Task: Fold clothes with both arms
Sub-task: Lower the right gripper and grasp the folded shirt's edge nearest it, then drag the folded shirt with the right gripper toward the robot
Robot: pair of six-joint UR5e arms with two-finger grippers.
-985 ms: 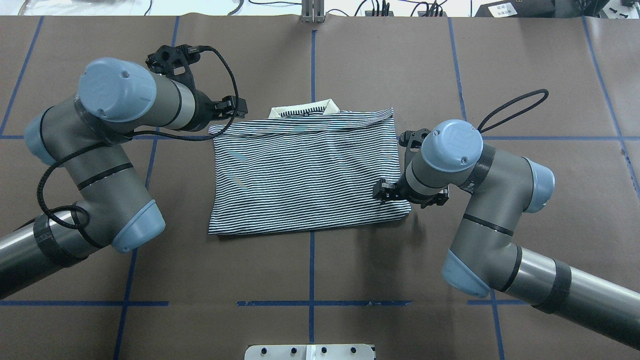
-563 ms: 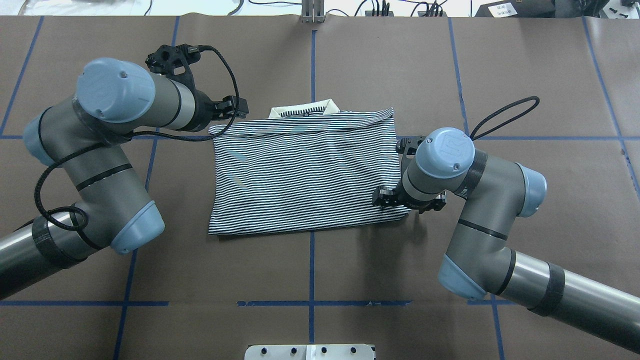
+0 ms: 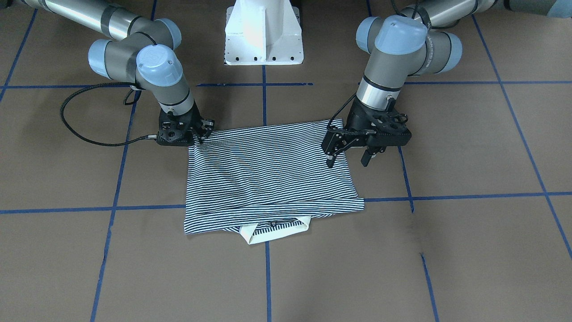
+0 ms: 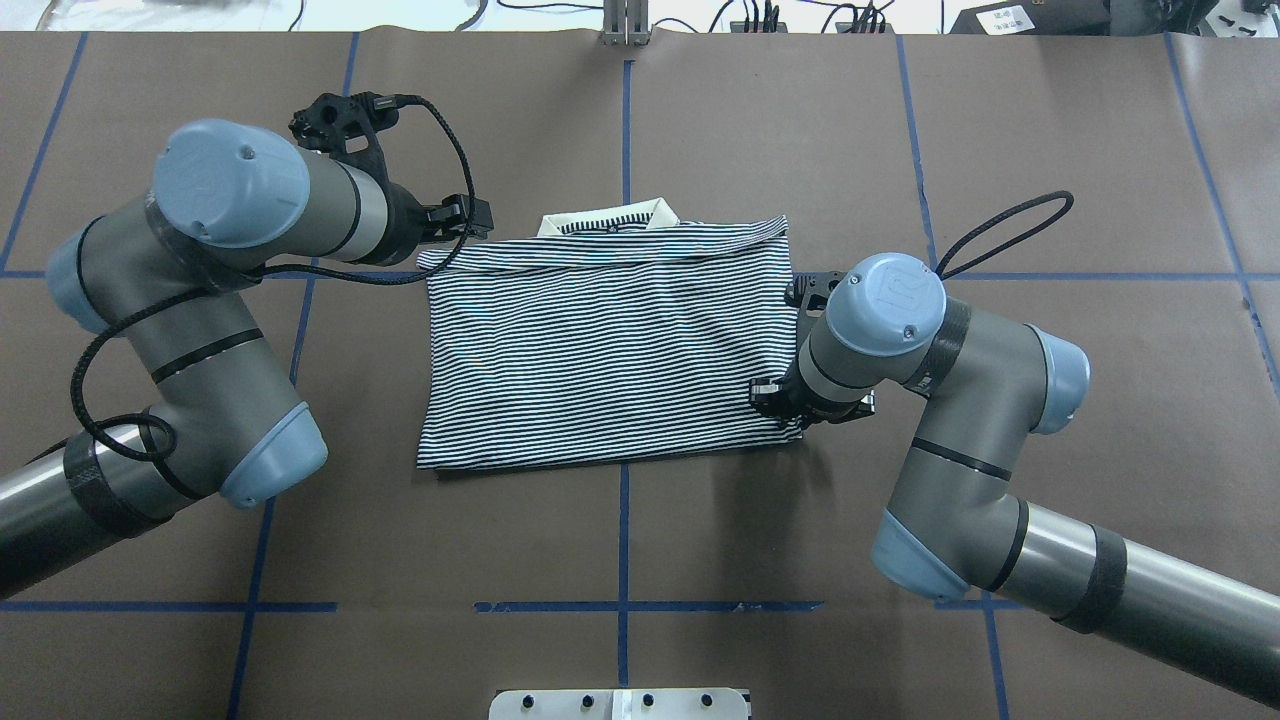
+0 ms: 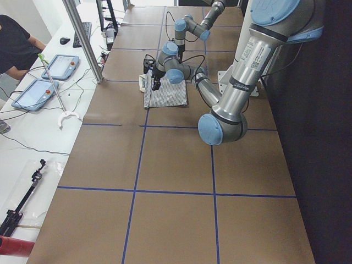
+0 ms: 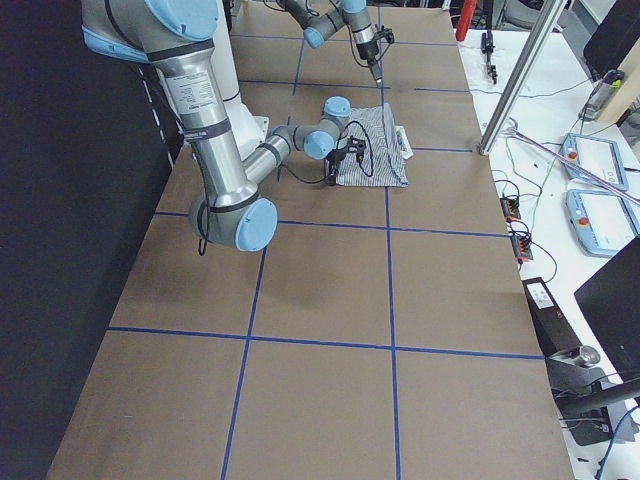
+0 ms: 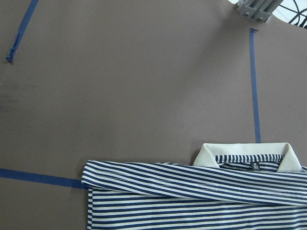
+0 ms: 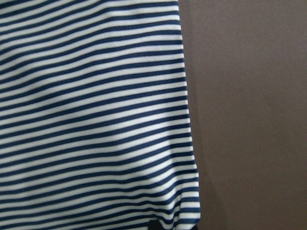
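Note:
The striped polo shirt [image 4: 610, 350] lies folded into a rectangle at the table's middle, and its cream collar [image 4: 605, 218] pokes out at the far edge. In the front-facing view the shirt [image 3: 268, 174] has its collar [image 3: 275, 230] toward the camera. My left gripper [image 3: 347, 161] hovers open above the shirt's left side, near the far-left corner [image 4: 478, 216]. My right gripper [image 3: 199, 135] is down on the near-right corner [image 4: 785, 408], its fingers closing on the fabric. The right wrist view shows the striped edge [image 8: 96, 120] bunched at the bottom.
The white pedestal base [image 3: 263, 36] stands at the robot's side of the brown table, which is marked with blue tape lines [image 4: 622, 520]. A metal post [image 4: 625, 25] rises at the far edge. A person [image 5: 14, 44] sits by a bench with tablets [image 5: 58, 66].
My right gripper has moved down onto the shirt's near-right corner, and the corner has drawn in slightly. The left arm has hardly moved.

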